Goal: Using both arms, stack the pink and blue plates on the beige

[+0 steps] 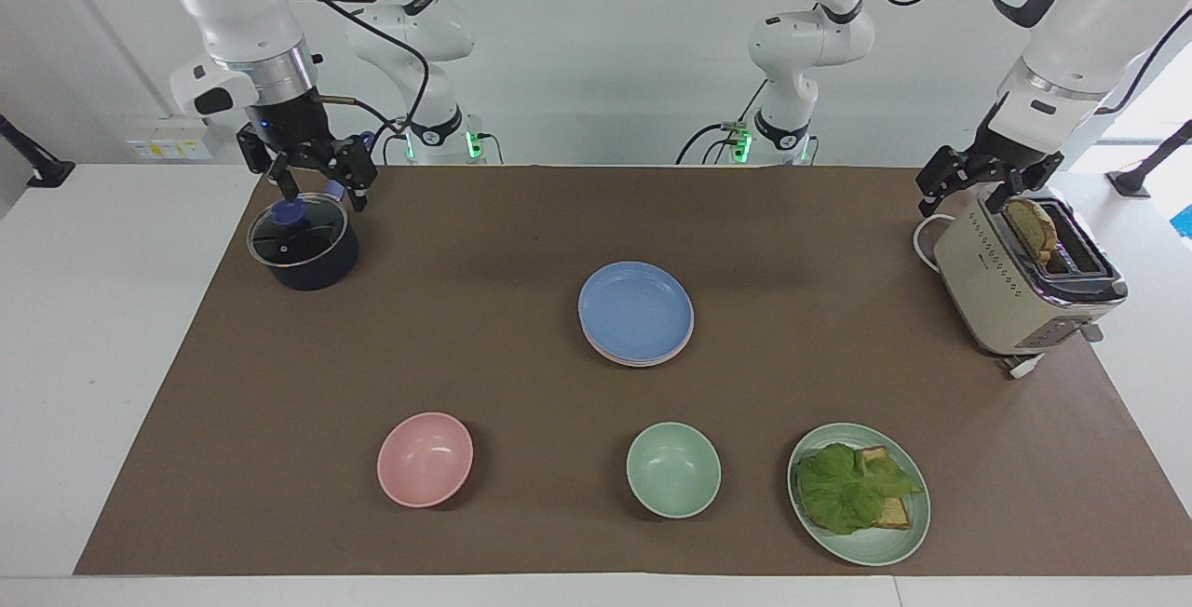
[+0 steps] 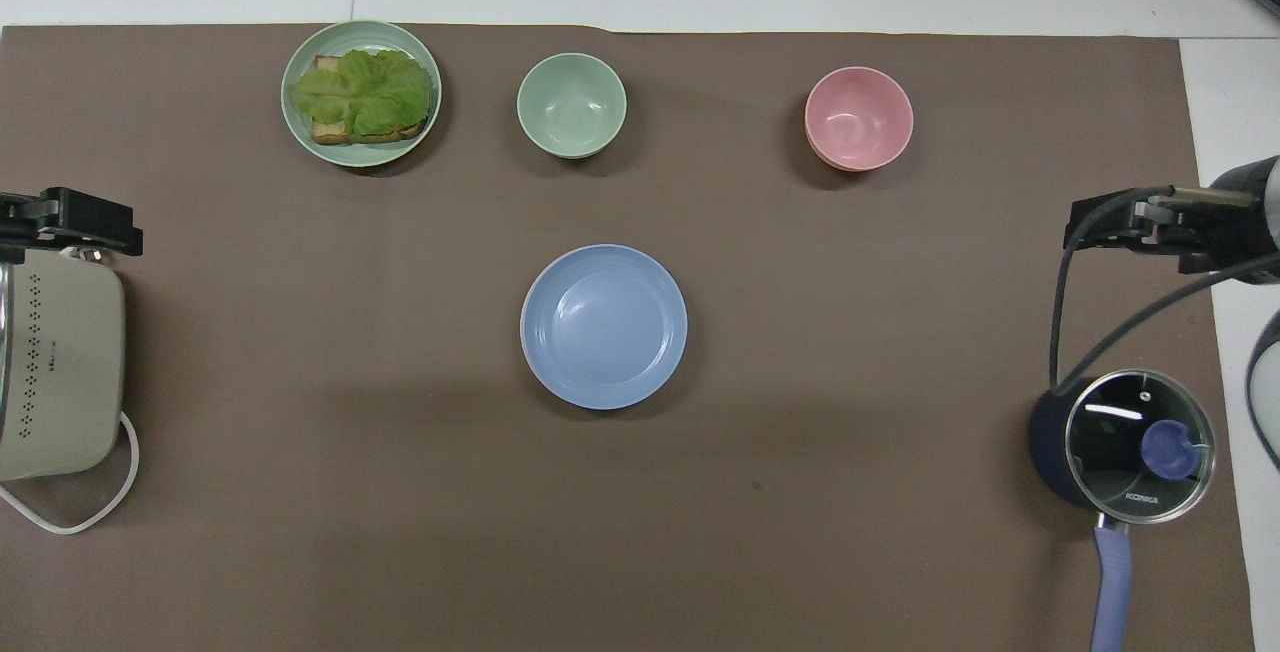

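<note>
The blue plate (image 1: 636,309) (image 2: 604,326) lies on top of a stack at the middle of the brown mat. A pale pink plate rim (image 1: 643,360) peeks out under it. The beige plate is hidden; the bottom of the stack is covered. My right gripper (image 1: 321,195) (image 2: 1130,217) hangs open and empty high up beside the pot at the right arm's end of the table, well away from the stack. My left gripper (image 1: 964,202) (image 2: 60,222) hangs open and empty over the toaster at the left arm's end.
A dark pot with a glass lid (image 1: 303,244) (image 2: 1130,442) and a beige toaster (image 1: 1024,281) (image 2: 55,362) holding bread stand at the two ends. Farther from the robots than the stack lie a pink bowl (image 1: 425,458), a green bowl (image 1: 672,469) and a green plate (image 1: 875,556) with lettuce and bread.
</note>
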